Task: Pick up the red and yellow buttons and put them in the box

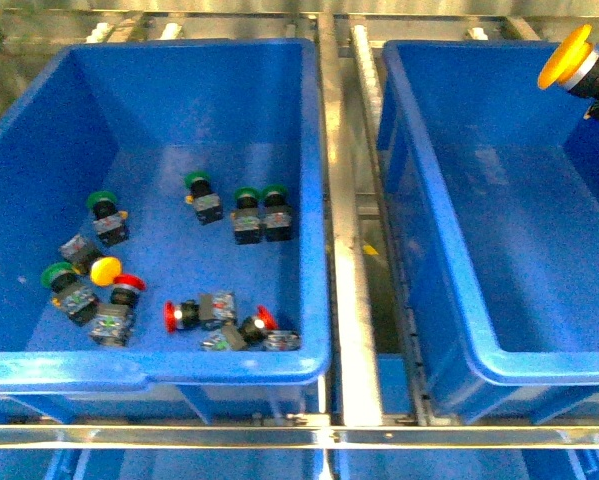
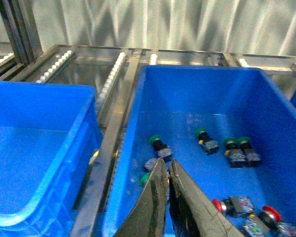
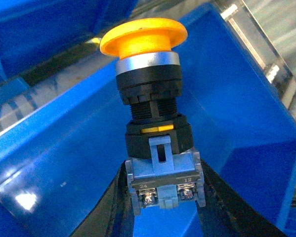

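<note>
My right gripper (image 3: pixel 162 183) is shut on the grey contact block of a yellow button (image 3: pixel 147 74), cap pointing away from the wrist. The front view shows this yellow button (image 1: pixel 565 57) hanging above the far right part of the empty box (image 1: pixel 449 250). A second yellow button (image 1: pixel 105 270) and three red buttons (image 1: pixel 129 288), (image 1: pixel 174 316), (image 1: pixel 266 320) lie in the left tote (image 1: pixel 159 370). My left gripper (image 2: pixel 167 165) is shut with nothing in it, above that tote's near left part. Two red buttons (image 2: pixel 218 206), (image 2: pixel 270 213) lie to its right.
Several green-capped buttons (image 1: pixel 246 196) are mixed among the others in the left tote. A metal rail (image 1: pixel 344 250) separates the two totes. The left wrist view shows another blue tote (image 2: pixel 39 148) beyond a roller track (image 2: pixel 110 84).
</note>
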Robot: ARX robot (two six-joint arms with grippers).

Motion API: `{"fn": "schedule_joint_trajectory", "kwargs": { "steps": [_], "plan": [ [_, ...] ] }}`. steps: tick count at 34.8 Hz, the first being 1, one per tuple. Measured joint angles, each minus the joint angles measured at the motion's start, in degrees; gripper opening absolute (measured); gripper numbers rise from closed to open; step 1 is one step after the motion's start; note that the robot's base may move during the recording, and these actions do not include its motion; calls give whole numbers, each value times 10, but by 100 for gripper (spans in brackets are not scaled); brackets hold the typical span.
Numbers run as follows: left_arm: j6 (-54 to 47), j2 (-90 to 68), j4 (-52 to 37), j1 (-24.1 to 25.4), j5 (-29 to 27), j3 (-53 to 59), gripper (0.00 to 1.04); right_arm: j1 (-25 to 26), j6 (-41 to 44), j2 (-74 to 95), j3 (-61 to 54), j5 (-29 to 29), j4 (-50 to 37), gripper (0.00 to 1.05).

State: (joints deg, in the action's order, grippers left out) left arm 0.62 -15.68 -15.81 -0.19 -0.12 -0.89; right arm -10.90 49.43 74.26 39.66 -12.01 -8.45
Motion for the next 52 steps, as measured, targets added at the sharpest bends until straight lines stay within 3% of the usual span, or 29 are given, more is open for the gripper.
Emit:
{"fn": "schedule_joint_trajectory", "kwargs": {
  "steps": [15,20,35,52],
  "plan": [
    [0,55,56,0,1,0,2,1,-2,-8,-1,2,8,27],
    [-1,133,151,0,1,-2,2,1,-2,-8,-1,3,10,27],
    [-2,148,158,0,1,-2,2,1,-2,-5,-1,3,10,27],
    [-3,148,158,1,2,-2,99,-10,-2,25,15,0,3,27]
  ]
}}
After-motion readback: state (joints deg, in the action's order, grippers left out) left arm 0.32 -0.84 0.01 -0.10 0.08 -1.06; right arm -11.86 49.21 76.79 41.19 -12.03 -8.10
